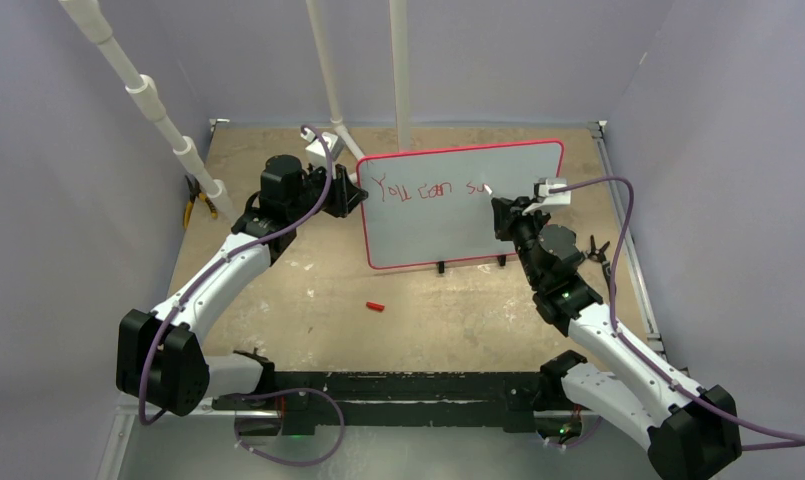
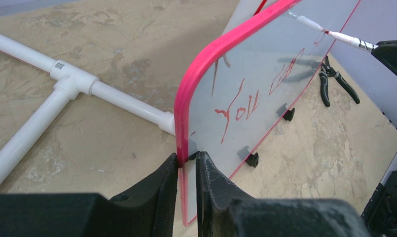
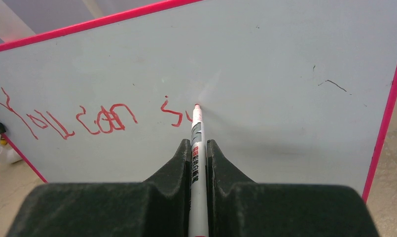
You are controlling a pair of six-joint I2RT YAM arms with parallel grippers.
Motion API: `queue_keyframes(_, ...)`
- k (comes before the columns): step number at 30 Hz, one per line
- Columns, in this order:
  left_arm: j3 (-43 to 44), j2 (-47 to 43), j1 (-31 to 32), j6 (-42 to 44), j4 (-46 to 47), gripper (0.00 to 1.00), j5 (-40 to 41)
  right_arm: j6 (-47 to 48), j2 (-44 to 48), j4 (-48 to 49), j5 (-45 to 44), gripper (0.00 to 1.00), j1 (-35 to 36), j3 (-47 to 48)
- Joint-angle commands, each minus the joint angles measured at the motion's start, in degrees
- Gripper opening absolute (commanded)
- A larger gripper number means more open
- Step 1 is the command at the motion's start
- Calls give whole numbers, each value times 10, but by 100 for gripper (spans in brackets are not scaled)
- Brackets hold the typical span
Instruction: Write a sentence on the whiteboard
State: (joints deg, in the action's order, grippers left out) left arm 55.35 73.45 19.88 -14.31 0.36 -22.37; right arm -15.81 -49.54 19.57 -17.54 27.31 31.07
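Observation:
The whiteboard [image 1: 458, 215], white with a red-pink frame and black feet, stands upright at the table's middle. My left gripper [image 1: 353, 197] is shut on its left edge [image 2: 186, 148]; the frame sits between the jaws [image 2: 187, 157]. My right gripper [image 1: 503, 212] is shut on a white marker [image 3: 197, 163] with its red tip [image 3: 197, 106] touching the board face [image 3: 285, 74]. The sentence [image 3: 107, 118] in red reads "You can su", the tip at the end of the last letter. The lettering also shows in the left wrist view [image 2: 238, 111] and the top view [image 1: 428, 189].
The red marker cap [image 1: 376, 306] lies on the table in front of the board. White PVC pipes [image 2: 78, 84] lie behind the board's left edge. Black pliers [image 2: 334, 81] lie right of the board, yellow-handled pliers [image 1: 193, 205] by the left wall.

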Motion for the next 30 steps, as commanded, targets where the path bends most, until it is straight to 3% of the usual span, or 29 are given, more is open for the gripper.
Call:
queue_keyframes(1, -7, -9, -1, 3, 25, 17, -22, -15, 1, -9, -18, 0, -2, -4)
queue_keyframes(30, -8, -13, -1, 3, 24, 17, -22, -21, 19, -29, -52, 0, -2, 5)
